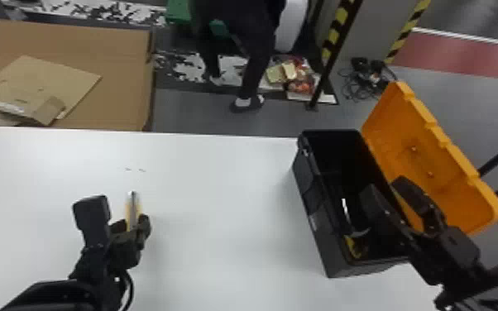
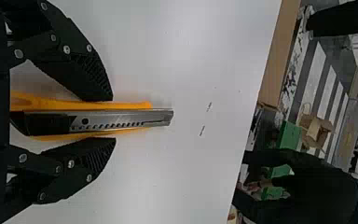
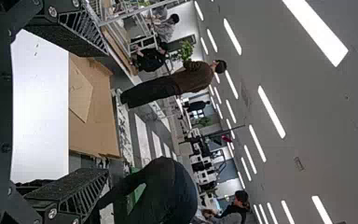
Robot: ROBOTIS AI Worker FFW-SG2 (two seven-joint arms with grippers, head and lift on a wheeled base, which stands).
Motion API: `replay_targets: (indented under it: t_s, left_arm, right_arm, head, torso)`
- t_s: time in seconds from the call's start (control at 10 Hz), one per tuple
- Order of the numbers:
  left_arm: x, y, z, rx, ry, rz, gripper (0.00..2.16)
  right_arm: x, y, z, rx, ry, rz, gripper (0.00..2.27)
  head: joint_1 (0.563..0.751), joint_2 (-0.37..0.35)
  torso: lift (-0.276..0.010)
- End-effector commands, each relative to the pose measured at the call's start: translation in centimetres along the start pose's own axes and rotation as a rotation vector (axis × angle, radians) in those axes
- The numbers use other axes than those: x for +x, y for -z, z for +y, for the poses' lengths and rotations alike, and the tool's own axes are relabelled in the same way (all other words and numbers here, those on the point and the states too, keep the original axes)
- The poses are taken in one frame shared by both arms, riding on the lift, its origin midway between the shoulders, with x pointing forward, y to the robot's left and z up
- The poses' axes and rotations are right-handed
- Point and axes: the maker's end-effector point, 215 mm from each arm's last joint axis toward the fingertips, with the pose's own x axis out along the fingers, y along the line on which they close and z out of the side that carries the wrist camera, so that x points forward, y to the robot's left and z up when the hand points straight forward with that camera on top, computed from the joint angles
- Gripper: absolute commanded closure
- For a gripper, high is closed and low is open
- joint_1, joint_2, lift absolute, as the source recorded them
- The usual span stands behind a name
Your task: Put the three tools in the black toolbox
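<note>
In the head view my left gripper [image 1: 131, 225] is at the left of the white table, closing on a yellow utility knife [image 1: 133, 209] that points away from me. The left wrist view has the left gripper [image 2: 114, 119] with a fingertip on either side of the knife [image 2: 121, 119], not yet gripping it. The black toolbox [image 1: 320, 219] stands at the right. Inside it are a yellow tool [image 1: 353, 248] and a shiny metal piece [image 1: 345, 206]. My right gripper [image 1: 389, 194] is over the toolbox, fingers wide apart; the right wrist view has this gripper [image 3: 107, 112] holding nothing.
The orange lid [image 1: 434, 165] stands open on the toolbox's right side, close to the right gripper. White table [image 1: 219, 198] lies between the left gripper and the toolbox. Cardboard [image 1: 124, 78] is beyond the table's far edge.
</note>
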Motion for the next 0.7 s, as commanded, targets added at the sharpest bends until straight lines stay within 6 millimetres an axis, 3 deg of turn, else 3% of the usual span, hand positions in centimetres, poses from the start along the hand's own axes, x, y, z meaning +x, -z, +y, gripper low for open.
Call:
replay_targets:
  t_s: [0.0,0.3,0.6]
  left_arm:
    - [0.1,0.2,0.1,-0.001,-0.003,0.008,0.99]
    - [-0.4,0.4,0.1,0.001,-0.002,0.016,1.02]
    - [-2.0,-1.6,-1.4,0.003,0.033,-0.010,1.02]
  right_arm:
    - [-0.1,-0.2,0.0,0.000,0.001,-0.003,0.13]
    - [0.1,-0.3,0.0,0.001,-0.002,-0.003,0.13]
    - [0.1,-0.4,0.0,0.000,-0.002,-0.004,0.13]
  head:
    - [0.695,-0.202]
    - [0.695,-0.202]
    - [0.695,-0.206]
  torso:
    - [-0.055]
    - [-0.055]
    - [-0.055]
